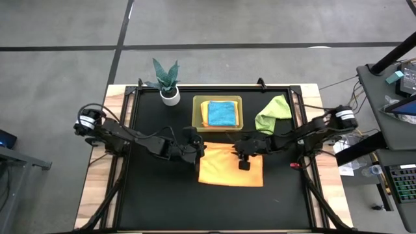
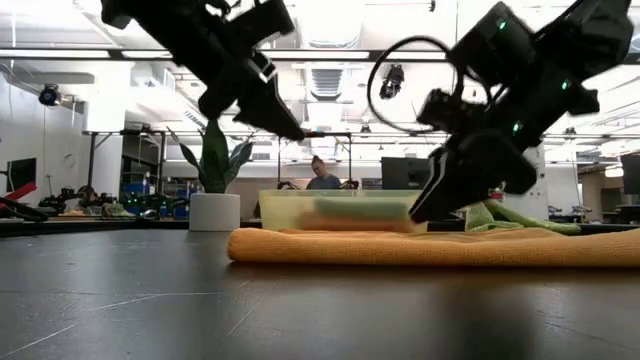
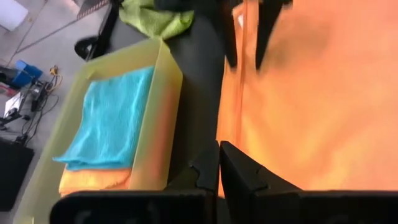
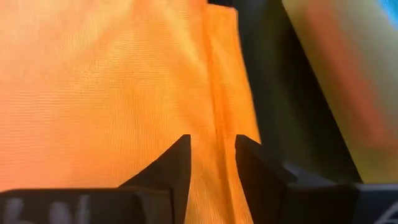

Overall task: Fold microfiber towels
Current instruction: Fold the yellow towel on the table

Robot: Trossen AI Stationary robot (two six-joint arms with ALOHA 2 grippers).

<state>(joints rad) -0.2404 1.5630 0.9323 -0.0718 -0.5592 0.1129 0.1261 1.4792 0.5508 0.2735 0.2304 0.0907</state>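
An orange-yellow towel point(image 1: 231, 168) lies flat on the black mat at mid-table, and layered edges show along its far side point(image 4: 217, 74). My left gripper point(image 1: 200, 151) is shut and empty, raised above the towel's far left corner point(image 2: 297, 132). My right gripper point(image 1: 245, 164) is open a little and hovers just over the towel's far right part point(image 2: 418, 213), fingers slanting down. A teal towel point(image 1: 221, 113) lies on another orange-yellow one in the yellow-green bin point(image 1: 197, 114). A lime green towel point(image 1: 273, 114) lies crumpled to the bin's right. The pink towel is out of view.
A small potted plant point(image 1: 168, 83) stands at the far left of the mat. The bin stands just beyond the orange towel's far edge. Bare mat point(image 1: 169, 201) lies to the left of the towel and toward the near edge. A person point(image 2: 322, 176) shows far behind the table.
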